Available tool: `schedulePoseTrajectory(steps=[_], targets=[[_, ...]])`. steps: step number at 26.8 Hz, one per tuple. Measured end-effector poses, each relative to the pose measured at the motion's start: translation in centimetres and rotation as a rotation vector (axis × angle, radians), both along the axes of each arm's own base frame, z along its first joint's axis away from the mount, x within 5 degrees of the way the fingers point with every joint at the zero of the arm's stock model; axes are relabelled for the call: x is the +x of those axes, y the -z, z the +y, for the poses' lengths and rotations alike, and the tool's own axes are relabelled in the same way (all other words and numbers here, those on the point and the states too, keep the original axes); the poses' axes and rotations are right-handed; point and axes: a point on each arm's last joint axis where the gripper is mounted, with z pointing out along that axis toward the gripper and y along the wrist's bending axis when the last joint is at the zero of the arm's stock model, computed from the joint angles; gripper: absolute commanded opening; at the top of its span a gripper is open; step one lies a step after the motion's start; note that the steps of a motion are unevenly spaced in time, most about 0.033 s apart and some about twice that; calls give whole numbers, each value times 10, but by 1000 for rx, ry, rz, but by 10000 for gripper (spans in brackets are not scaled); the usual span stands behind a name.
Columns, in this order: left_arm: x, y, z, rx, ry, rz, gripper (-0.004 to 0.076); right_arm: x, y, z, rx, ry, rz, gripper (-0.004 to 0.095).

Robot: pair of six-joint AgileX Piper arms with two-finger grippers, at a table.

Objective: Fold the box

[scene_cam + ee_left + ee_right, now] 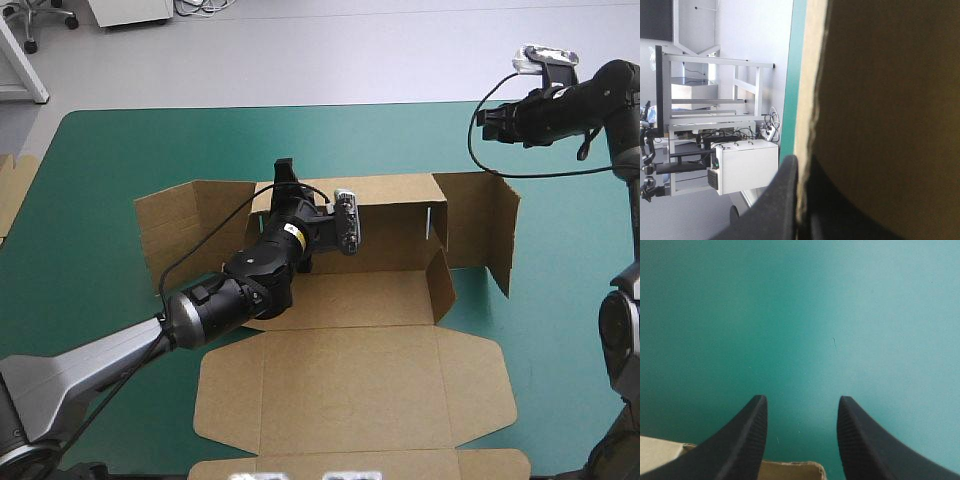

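Observation:
The brown box (350, 390) lies mid-table with its back wall raised, its side flaps standing out at both ends and its lid flat toward the near edge. My left gripper (285, 172) reaches over the tray floor to the top of the back wall near its left end. In the left wrist view the wall's edge (807, 100) runs between the two black fingers (785, 200), which are pressed shut on the board (890, 100). My right gripper (482, 122) hovers past the box's right flap near the far edge. It stands open (800, 402) over bare teal-green cover, with a strip of board (790, 471) under it.
More brown board (15, 190) pokes in at the table's left edge. The right flap (500, 230) stands upright close below the right arm. Teal-green cover (90, 170) lies bare to the left of the box and along the far edge.

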Motion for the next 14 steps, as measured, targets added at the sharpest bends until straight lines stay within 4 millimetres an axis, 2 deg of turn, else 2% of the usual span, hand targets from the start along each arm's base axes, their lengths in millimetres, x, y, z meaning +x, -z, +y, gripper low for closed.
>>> schedulePoseTrajectory(steps=[3,6,11,14], targets=[[-5,1,-4,13,3,-14,-10,14,25,-1,-7,-14,68,291],[-7,9,-2,23,0,-25,-10,18,34,-2,-20,-32,100,184],[-15,23,-1,58,3,-81,-10,17,36,-1,-28,-51,117,161],[-17,24,-2,47,3,-105,-10,16,37,-1,-33,-65,130,157]])
